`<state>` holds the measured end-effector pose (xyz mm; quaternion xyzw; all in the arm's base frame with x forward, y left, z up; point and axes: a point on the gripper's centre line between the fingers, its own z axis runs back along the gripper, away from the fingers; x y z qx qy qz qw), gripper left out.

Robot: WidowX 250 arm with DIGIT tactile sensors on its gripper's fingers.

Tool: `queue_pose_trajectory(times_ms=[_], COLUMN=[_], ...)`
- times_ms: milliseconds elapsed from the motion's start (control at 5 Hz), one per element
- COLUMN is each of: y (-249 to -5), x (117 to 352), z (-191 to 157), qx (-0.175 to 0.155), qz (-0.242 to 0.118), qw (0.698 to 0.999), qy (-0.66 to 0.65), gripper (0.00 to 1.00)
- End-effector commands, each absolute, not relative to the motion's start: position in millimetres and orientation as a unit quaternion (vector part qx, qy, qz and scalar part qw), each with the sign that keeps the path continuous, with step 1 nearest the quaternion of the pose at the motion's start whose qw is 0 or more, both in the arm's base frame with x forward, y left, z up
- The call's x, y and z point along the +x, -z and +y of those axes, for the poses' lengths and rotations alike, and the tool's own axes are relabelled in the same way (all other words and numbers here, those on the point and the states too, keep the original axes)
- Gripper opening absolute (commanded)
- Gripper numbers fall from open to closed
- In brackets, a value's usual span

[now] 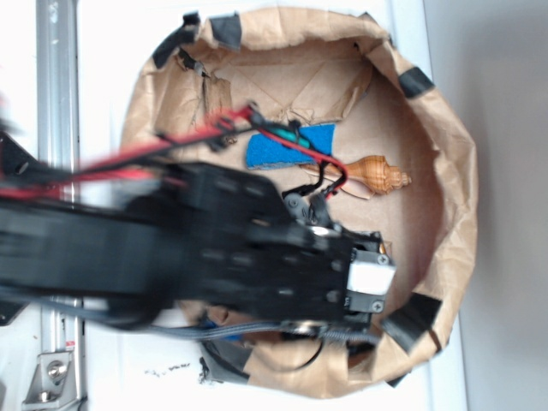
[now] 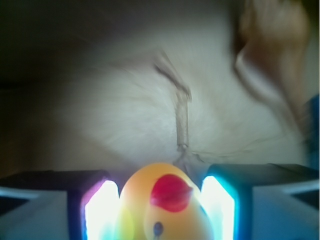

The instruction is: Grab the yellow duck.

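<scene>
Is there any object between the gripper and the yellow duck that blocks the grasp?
Nothing visible does. In the wrist view the yellow duck sits directly between the two fingers of the gripper, with no other object in the gap. The seashell and blue sponge lie apart, farther off.

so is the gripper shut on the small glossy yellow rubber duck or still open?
Shut on it, by the wrist view: the gripper has a finger pad at each side of the yellow rubber duck.

Exterior overhead, wrist low between jaws
</scene>
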<state>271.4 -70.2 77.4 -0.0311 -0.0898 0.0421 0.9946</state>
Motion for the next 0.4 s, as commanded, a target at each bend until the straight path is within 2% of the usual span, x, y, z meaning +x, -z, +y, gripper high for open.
queue_pose_trajectory(times_ms=[0,200], y=[-165.0,-165.9], x=[254.9,257.0], z=[6.9,12.0], qx=[-0.035,-0.025], qz=[-0.161,-0.149], qw=[0.984,0.987], qy=[0.059,0.053], gripper=[0.00,0.00])
